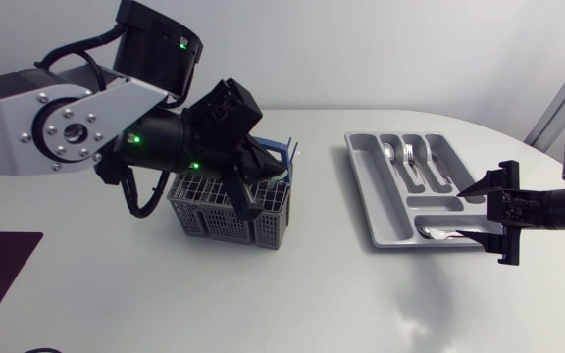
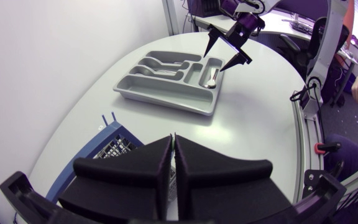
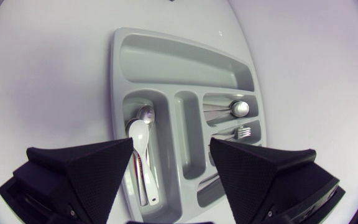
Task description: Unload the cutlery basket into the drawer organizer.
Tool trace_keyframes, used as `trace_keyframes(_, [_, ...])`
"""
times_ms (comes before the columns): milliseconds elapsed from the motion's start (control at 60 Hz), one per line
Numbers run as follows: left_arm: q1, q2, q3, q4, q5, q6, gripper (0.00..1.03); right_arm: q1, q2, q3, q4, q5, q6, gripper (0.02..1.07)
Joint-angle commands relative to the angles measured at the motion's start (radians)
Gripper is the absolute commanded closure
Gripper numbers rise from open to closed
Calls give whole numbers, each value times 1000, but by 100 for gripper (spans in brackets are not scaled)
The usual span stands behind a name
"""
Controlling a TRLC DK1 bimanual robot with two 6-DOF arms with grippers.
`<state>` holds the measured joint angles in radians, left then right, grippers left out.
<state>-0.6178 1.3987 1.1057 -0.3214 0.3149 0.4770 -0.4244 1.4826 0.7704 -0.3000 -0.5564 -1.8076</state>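
Grey plastic drawer organizer [image 1: 361, 191] lies on the white table, well apart from the mesh cutlery basket [image 1: 214, 221]. The left gripper [image 2: 174, 142] hangs just over the basket, its fingers pressed together. The right gripper [image 3: 171, 146] hovers above the organizer's end, fingers spread wide. A white spoon [image 3: 140, 134] lies in the compartment beneath it, and a fork [image 3: 244, 132] in another.
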Motion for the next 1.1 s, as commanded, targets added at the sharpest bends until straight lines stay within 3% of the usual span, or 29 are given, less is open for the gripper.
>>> trace_keyframes(0, [-3, -20, -1, -13, 12, -38, 100, 3, -8, -34, -18, -7, 1, 17])
trace_keyframes(617, [26, 14, 98, -100, 52, -156, 100, -22, -21, -71, -18, -33, -4, 17])
trace_keyframes(1083, [89, 103, 197, -189, 147, -262, 100, -22, -10, -71, -18, -34, -2, 17])
